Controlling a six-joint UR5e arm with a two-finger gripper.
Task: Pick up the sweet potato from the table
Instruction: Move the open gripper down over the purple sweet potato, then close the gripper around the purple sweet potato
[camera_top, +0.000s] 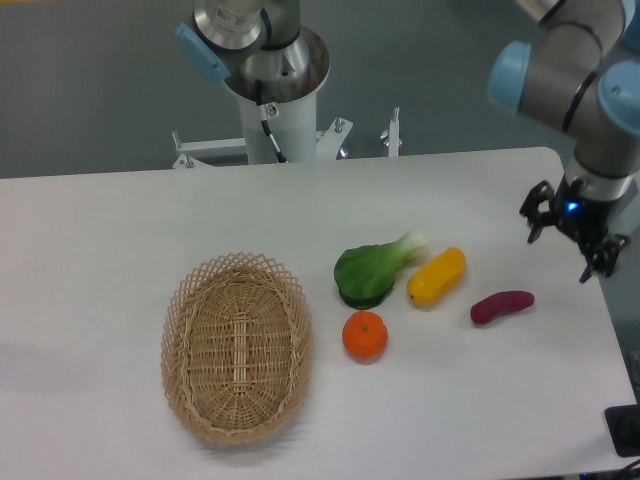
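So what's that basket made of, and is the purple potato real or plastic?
The basket looks like woven wicker: tan strands crossing in an open lattice, matte. The sweet potato has a smooth, even, slightly shiny purple skin, which suggests a plastic toy, though the picture alone can't settle it.

We note the arm (575, 70) cut off by the top and right edges, the gripper (570, 230) with its jaws wide open, and a dark object (625, 432) clipped at the lower right edge.
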